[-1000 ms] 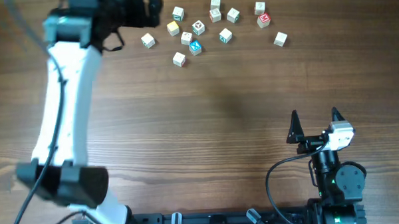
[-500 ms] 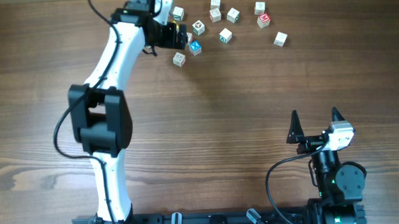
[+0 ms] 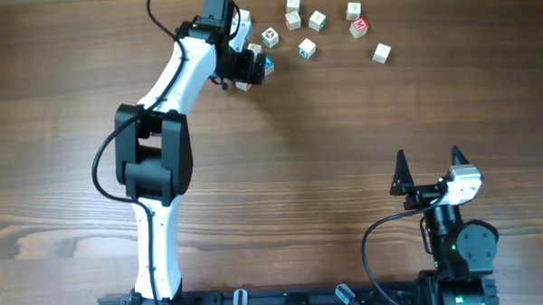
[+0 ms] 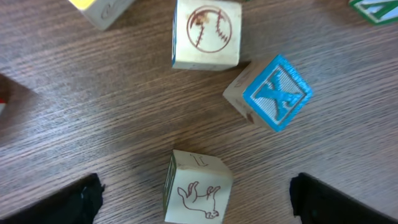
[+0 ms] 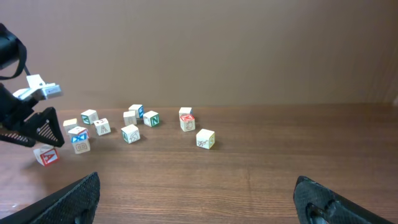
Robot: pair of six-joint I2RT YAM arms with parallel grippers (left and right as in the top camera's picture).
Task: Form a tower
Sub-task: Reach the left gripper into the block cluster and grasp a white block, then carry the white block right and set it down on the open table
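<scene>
Left wrist view: your left pincer stands wide open with nothing in it. The animal-drawing cube sits between its fingers, apart from both.
Right pincer: spread wide and empty, parked near the table's near right corner, well away from the cubes.
Tower: not standing yet. You have only loose cubes, scattered along the far edge of the table about its middle.
Neighbours: the baseball cube and the blue X cube lie just beyond the animal-drawing cube. The two look nearly corner to corner, but both are apart from your target.
Handling: judge these as light, stiff wooden blocks. They should not crush or deform, but the smooth faces may slip or twist if you pinch off-centre.
Where to hold: take two opposite flat side faces, about mid-height, with the fingers square to them.
Caution: the animal-drawing cube sits slightly turned against your fingers, so expect it to swivel as they close. Stacked cubes this light will likely topple at a nudge.
</scene>
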